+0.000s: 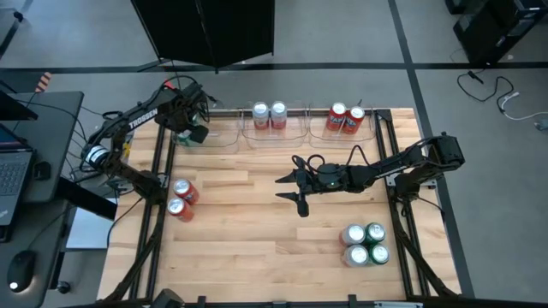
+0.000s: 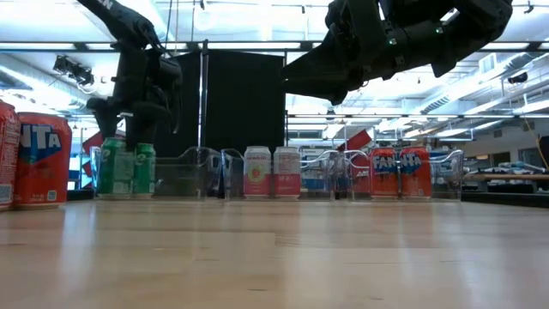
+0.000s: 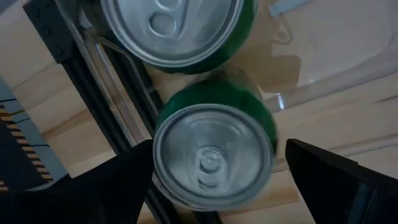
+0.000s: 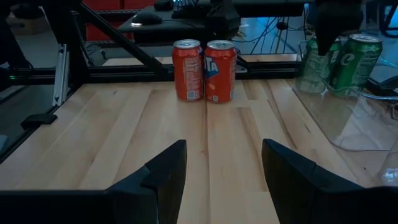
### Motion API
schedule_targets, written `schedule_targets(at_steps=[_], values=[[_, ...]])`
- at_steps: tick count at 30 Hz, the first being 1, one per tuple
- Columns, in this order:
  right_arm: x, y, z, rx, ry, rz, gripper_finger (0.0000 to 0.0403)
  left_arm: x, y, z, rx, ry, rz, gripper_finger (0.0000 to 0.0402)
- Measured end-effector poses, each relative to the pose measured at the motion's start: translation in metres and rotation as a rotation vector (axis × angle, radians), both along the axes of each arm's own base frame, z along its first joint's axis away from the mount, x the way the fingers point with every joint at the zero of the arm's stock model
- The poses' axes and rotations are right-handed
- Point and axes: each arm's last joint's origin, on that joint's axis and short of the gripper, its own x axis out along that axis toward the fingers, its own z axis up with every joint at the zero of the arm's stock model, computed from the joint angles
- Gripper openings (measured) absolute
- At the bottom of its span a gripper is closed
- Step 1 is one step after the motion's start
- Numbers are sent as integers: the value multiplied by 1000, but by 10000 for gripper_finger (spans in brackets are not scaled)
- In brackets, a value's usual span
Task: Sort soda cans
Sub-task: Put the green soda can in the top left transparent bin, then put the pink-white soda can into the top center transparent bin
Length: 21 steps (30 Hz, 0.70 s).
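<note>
Two green soda cans (image 3: pixel 211 99) stand side by side in the clear left tray (image 1: pixel 221 137) at the far edge. My left gripper (image 3: pixel 219 149) hangs open over them, pointing down, its fingers on either side of the top of one green can (image 3: pixel 214 158). In the low view it (image 2: pixel 129 129) sits just above these cans (image 2: pixel 127 167). My right gripper (image 1: pixel 289 190) waits open above the table's middle, nothing between its fingers (image 4: pixel 224 155). Two red cans (image 1: pixel 179 198) stand on the table at the left. My left gripper has just let go of the green can and is drawing away from it. One finger (image 3: pixel 124 180) lies right beside the can's rim (image 3: pixel 157 155); whether it touches, I cannot tell. The other finger (image 3: pixel 323 174) stands apart from the can with a gap. The can stands upright in the tray.
Two silver-white cans (image 1: pixel 269 115) stand in the middle tray and two red cans (image 1: pixel 345 118) in the right tray, both at the far edge. Two green and two pinkish-silver cans (image 1: pixel 365 244) cluster near the front right. Black frame rails (image 1: pixel 161 197) run along both table sides.
</note>
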Motion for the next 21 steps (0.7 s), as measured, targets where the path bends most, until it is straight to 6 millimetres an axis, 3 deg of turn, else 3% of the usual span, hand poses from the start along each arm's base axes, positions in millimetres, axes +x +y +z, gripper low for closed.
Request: schedule_targets(at_steps=[12, 16, 21], values=[[0, 0, 0, -2, 0, 1, 195, 5, 3, 41, 69, -8, -64, 344], [0, 0, 0, -4, 3, 0, 195, 15, -6, 59, 187, -72, -172, 296], [0, 2, -1, -8, 10, -1, 177, 32, -31, 86, 385, -222, -321, 199]])
